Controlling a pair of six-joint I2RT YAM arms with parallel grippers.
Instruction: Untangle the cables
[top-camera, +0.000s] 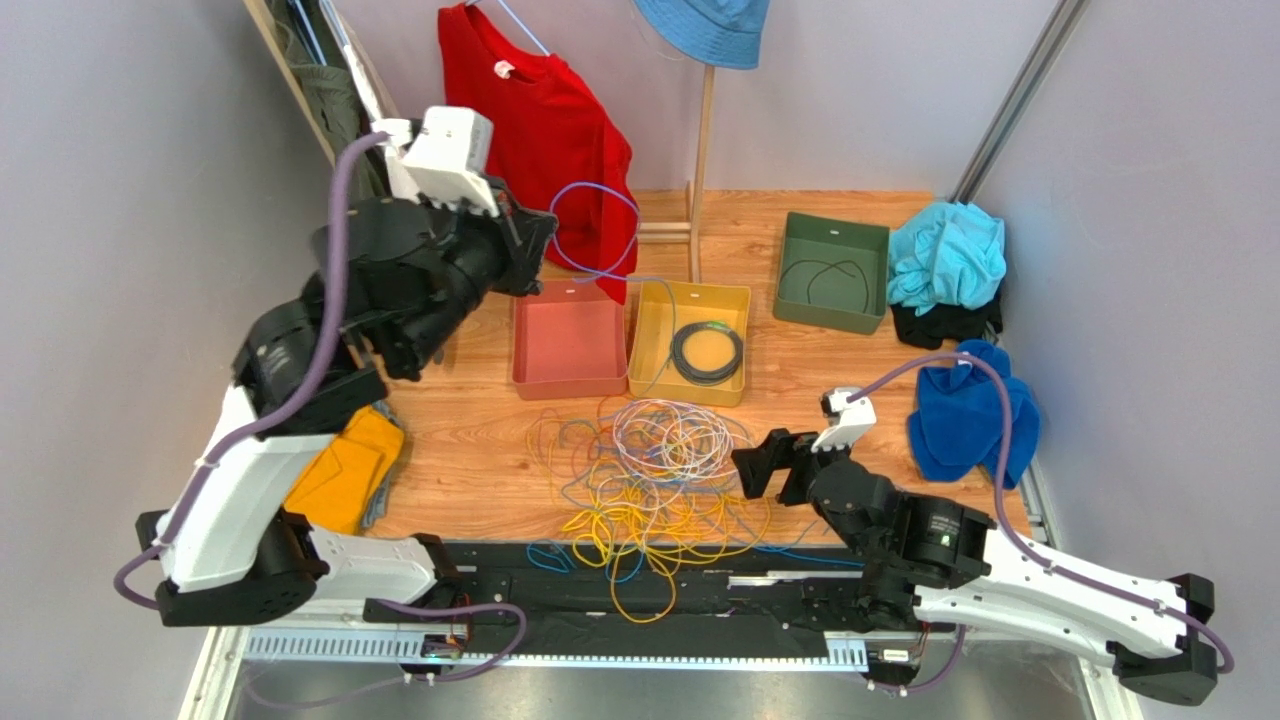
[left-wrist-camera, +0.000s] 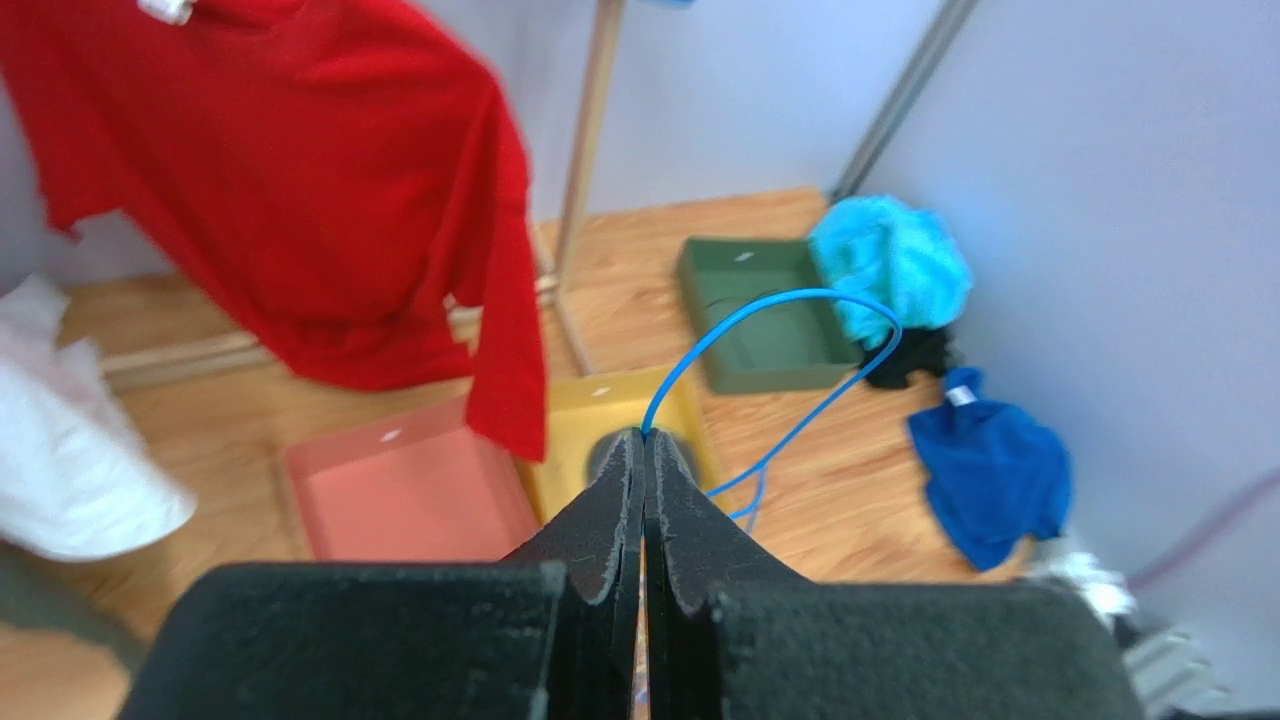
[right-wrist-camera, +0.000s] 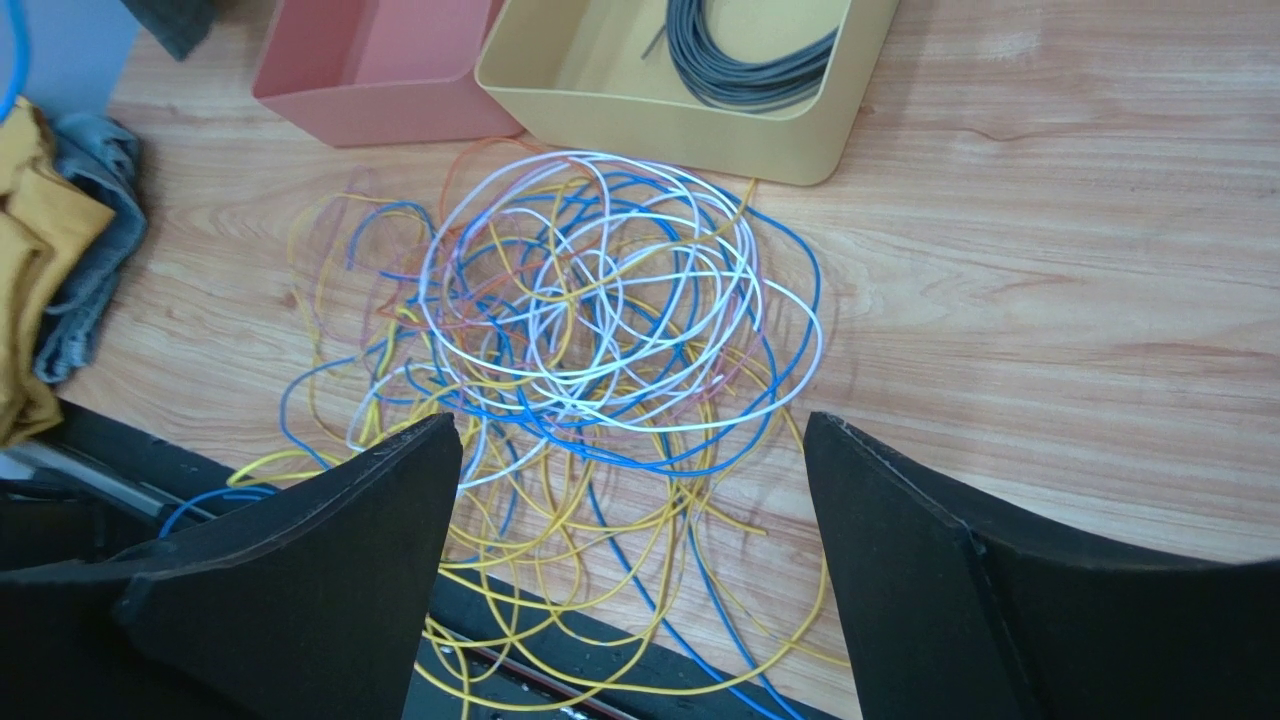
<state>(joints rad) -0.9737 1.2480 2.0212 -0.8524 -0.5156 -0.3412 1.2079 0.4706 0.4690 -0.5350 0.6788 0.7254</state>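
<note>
A tangle of thin yellow, blue, white and purple cables (top-camera: 649, 483) lies on the wooden table near the front edge; it fills the right wrist view (right-wrist-camera: 601, 315). My left gripper (top-camera: 529, 240) is raised high at the back left, shut on one blue cable (left-wrist-camera: 796, 294) that loops out from its tips (left-wrist-camera: 643, 444). That loop (top-camera: 595, 186) hangs in front of the red shirt. My right gripper (top-camera: 759, 462) is open and empty just right of the tangle, jaws wide apart above its near edge (right-wrist-camera: 631, 428).
A pink tray (top-camera: 568, 345), a yellow tray (top-camera: 654, 338) holding a dark grey cable coil (top-camera: 706, 353), and a green tray (top-camera: 831, 225) stand behind the tangle. A red shirt (top-camera: 534, 120) hangs at the back. Cloths lie right (top-camera: 974, 408) and left (top-camera: 346, 468).
</note>
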